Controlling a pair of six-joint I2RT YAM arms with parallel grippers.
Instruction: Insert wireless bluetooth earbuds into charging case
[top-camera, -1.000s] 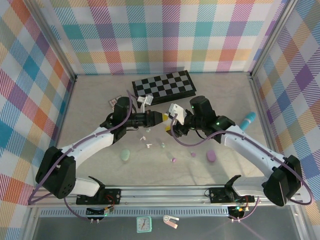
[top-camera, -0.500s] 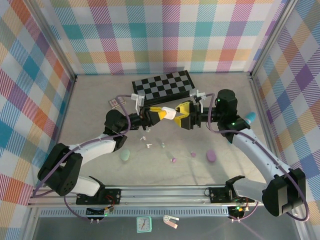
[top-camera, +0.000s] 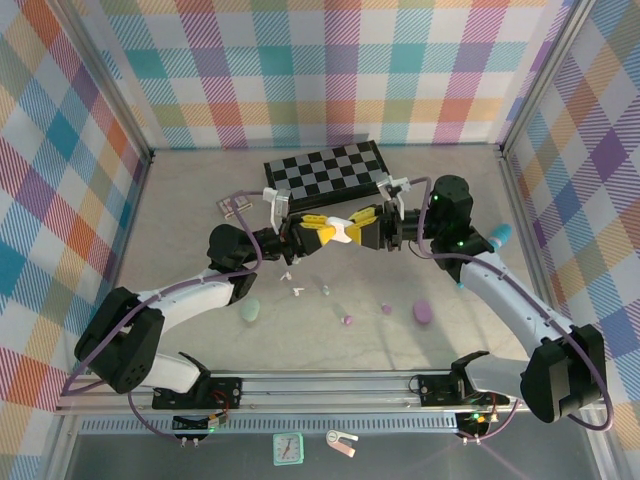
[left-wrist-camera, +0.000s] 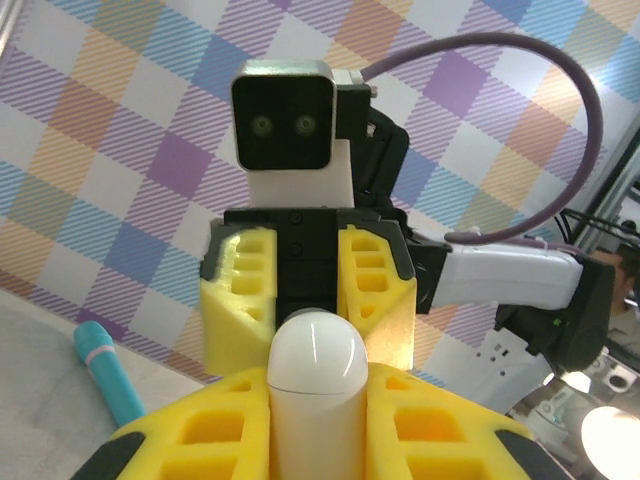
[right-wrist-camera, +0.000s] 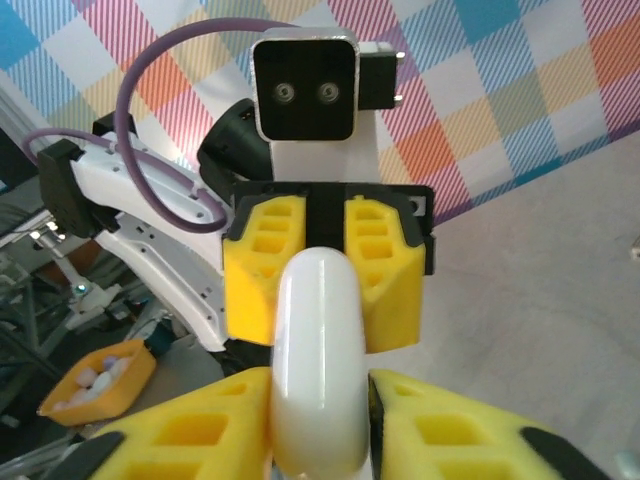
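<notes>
glossy white rounded case (left-wrist-camera: 317, 372), prob. shut.

The case (top-camera: 343, 230) sits between left hand (top-camera: 326, 230) and right hand (top-camera: 361, 227), chessboard (top-camera: 325, 170) behind, earbuds (top-camera: 347, 320) scattered nearer

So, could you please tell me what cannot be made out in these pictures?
- White case: top view, left hand and right hand cover its sides; contents hidden.
- Loose earbuds: top view, too small to tell apart.
- Teal stick: left wrist view, lower end cut off by a yellow finger.
- Orange tray: right wrist view, blurred; white contents unidentifiable.
</notes>
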